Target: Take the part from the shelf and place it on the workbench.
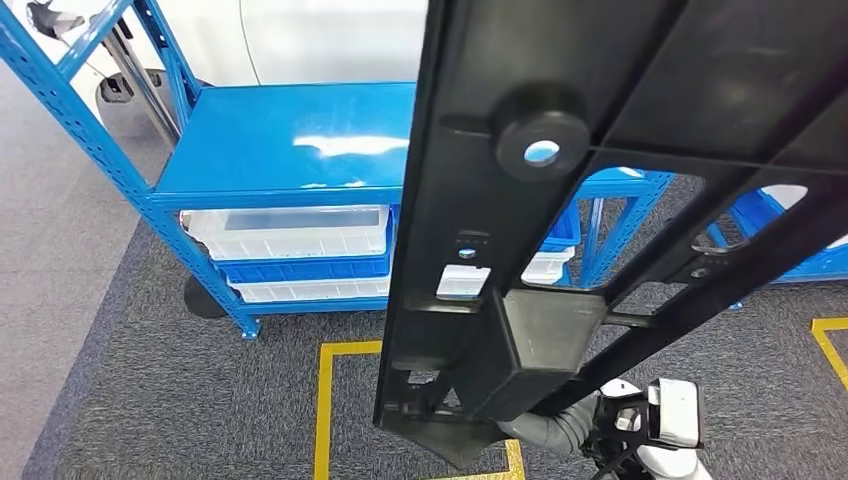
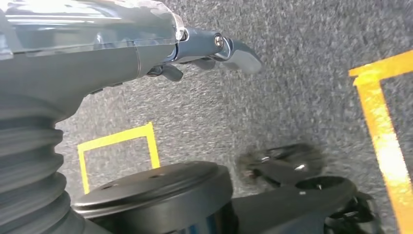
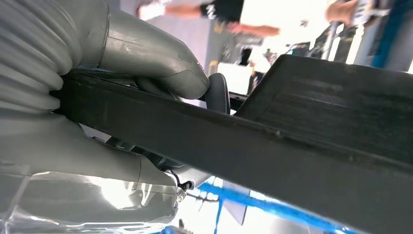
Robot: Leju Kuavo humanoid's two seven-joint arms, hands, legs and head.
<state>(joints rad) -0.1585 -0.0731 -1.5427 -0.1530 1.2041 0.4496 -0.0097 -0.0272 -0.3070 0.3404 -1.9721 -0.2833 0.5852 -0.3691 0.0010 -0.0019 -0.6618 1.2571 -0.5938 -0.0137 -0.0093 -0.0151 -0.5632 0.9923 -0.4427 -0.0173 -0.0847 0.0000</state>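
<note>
The fingers (image 3: 165, 78) of the right hand (image 3: 112, 126) are clamping a bar of the part (image 1: 520, 230) — thumb on one face, fingers wrapping the other, as the right wrist view is showing. The part, a long black plastic frame with a round boss and cut-outs, is riding high and close in front of the head camera, clear of the shelf (image 1: 290, 140) and held near its lower end, so most of its length is standing unsupported above the grip. The left hand (image 2: 214, 48) is hanging over the carpet (image 2: 302, 83) holding nothing, its fingers loosely extended and apart.

Behind the part, the blue shelf is showing a bare top deck, with white bins (image 1: 290, 235) sitting on the level below, toward its front edge. Yellow floor tape (image 1: 330, 400) is marking squares on the grey carpet; the workbench is not something I can point to here.

The carry is judged to be under way, with placing not yet done. Doing it well likely means keeping the grip firm — a long lever like this will want to swing — turning slowly, keeping the top end away from the shelf posts, and bringing the free hand up as a second support before lowering it flat.
</note>
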